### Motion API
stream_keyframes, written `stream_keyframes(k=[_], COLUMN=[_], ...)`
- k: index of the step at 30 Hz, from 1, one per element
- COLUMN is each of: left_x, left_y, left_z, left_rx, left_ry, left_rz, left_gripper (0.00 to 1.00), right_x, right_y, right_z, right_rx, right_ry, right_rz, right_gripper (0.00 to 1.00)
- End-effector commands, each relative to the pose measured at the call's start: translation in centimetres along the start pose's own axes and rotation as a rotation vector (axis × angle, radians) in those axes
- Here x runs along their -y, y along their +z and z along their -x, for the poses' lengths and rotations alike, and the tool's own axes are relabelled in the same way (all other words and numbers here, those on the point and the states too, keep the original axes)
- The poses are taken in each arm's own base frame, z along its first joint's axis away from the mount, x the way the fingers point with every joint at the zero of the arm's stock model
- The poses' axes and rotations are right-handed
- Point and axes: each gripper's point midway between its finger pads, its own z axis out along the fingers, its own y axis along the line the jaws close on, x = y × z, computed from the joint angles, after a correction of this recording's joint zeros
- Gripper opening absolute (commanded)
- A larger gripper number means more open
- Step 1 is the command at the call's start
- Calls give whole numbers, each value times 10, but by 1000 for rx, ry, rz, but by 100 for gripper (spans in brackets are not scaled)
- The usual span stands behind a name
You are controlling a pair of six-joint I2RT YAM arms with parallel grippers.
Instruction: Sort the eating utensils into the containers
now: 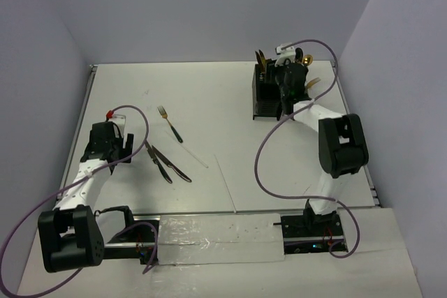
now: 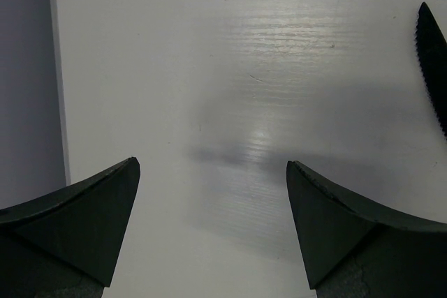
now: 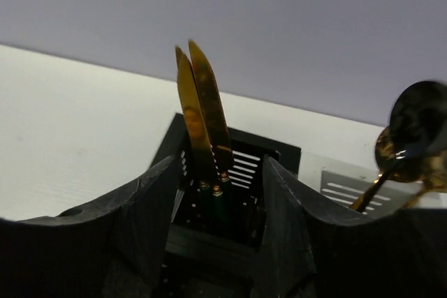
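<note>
The left gripper (image 2: 213,164) hovers over the left side of the bare white table (image 2: 265,54), jaws spread wide and holding nothing. Just to its right two all-black table knives (image 1: 165,163) lie side by side. Beyond them are a gold fork with a dark handle (image 1: 170,123) and thin white sticks (image 1: 196,156), all flat on the table. At the far right, towards the back, the black slotted caddy (image 1: 266,99) stands joined to the white slotted caddy (image 3: 349,185). The right gripper (image 3: 220,162) hangs over the black one, jaws partly apart and gripping nothing. Two gold knife blades (image 3: 201,113) stand upright in that caddy between the fingers, touching neither. Gold spoons (image 3: 412,127) lean in the white caddy.
</note>
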Motion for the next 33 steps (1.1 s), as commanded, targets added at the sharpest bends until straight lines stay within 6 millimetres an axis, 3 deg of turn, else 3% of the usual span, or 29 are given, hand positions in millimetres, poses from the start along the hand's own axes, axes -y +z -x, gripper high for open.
stream_keyframes(k=[1,4,5,6,7,8,9,10,11,12,13,15,16,18,19,21,22,24,25,33], left_x=[-6,-3,-4,-2,-3,-1,0,0,1,2,2,7,9,5,2,3,2,2,1,2], left_y=[-4,-6,-6,-6,-8,-8,-8,-9,-9,-8,-9,-7,-7,-7,-9,-11,-14,-15,-16,-16], left_z=[19,20,19,18,19,18,14,14,12,7,6,-5,-7,-12,-8,-5,-3,-3,-1,0], left_rx=[78,84,85,85,92,91,85,91,90,83,90,78,87,84,100,120,136,141,148,151], left_ry=[-29,-26,-29,-26,-28,-26,-25,-27,-26,-32,-33,-45,-45,-60,-70,-76,-76,-76,-78,-79], left_rz=[13,-1,-2,-6,-7,-20,-26,-29,-35,-39,-40,-53,-60,-34,-27,-40,-41,-40,-40,-44], left_gripper=[96,96,96,96,97,97,97,97,97,97,97,97,96,96,96,96,97,97,97,97], right_x=[-14,-53,-70,-87,-132,-155,-178,-223,-243,-262,-297,-331,-355,-371,-382,-405,-415,-432,-437,-442], right_y=[-30,-56,-63,-68,-81,-94,-103,-124,-136,-146,-163,-182,-198,-201,-202,-216,-219,-228,-229,-231], right_z=[92,132,117,129,126,106,104,95,68,63,41,20,-7,-15,-35,-38,-56,-60,-78,-127], right_rx=[153,112,14,0,-51,-157,-195,-247,-348,-379,-447,-526,-605,-627,-673,-700,-740,-758,-791,-923], right_ry=[96,238,256,270,264,240,218,179,141,137,134,116,73,26,-11,-55,-83,-111,-138,-209], right_rz=[50,103,120,154,251,294,334,424,452,486,542,607,638,607,603,636,643,667,660,613], right_gripper=[60,61,62,63,64,66,67,67,68,68,68,68,67,67,67,67,67,66,66,59])
